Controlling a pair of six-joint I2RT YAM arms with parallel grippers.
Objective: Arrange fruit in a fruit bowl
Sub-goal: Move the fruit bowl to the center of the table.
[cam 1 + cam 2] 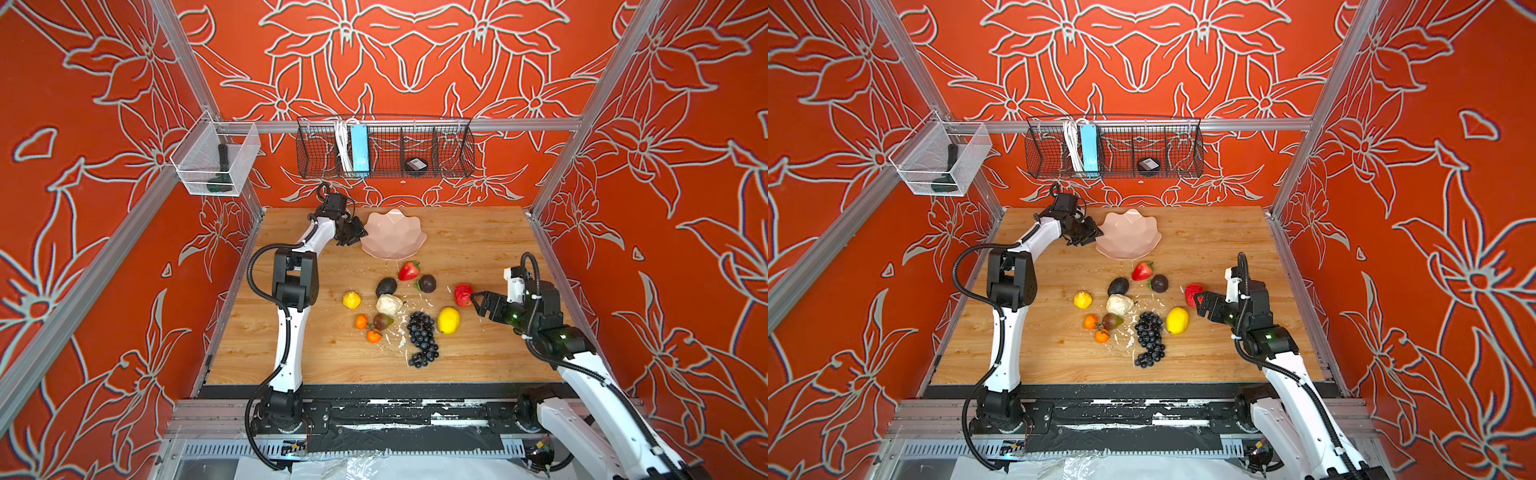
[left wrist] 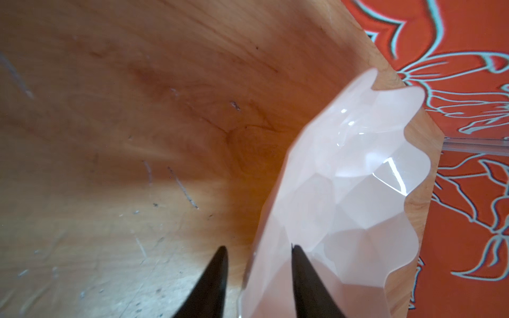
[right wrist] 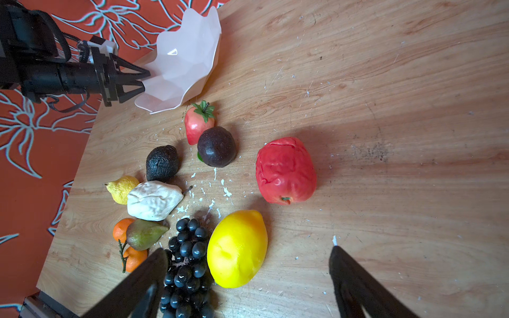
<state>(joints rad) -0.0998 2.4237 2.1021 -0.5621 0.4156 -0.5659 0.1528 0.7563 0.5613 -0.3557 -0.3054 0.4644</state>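
The pale pink fruit bowl [image 1: 395, 237] [image 3: 184, 60] stands upright on its base at the back of the wooden table. My left gripper [image 1: 354, 236] [image 2: 259, 247] straddles its rim, one finger inside [image 2: 303, 275] and one outside. A gap shows beside the outer finger, so a grip is uncertain. The fruit lies loose in front of the bowl: strawberry [image 1: 409, 271], avocado [image 1: 386, 286], cream lump [image 1: 388, 304], grape bunch [image 1: 422, 338], big lemon [image 1: 449, 320] [image 3: 237, 247], red fruit [image 3: 285, 170] and tiny oranges [image 1: 362, 321]. My right gripper [image 1: 477, 304] [image 3: 248, 250] hovers open beside the red fruit and lemon.
A black wire basket [image 1: 384, 147] hangs on the back rail and a white mesh bin [image 1: 216, 162] on the left wall. White flakes [image 1: 401, 328] litter the wood among the fruit. A small yellow lemon [image 1: 351, 299] and a greenish pear [image 1: 382, 321] lie at the left.
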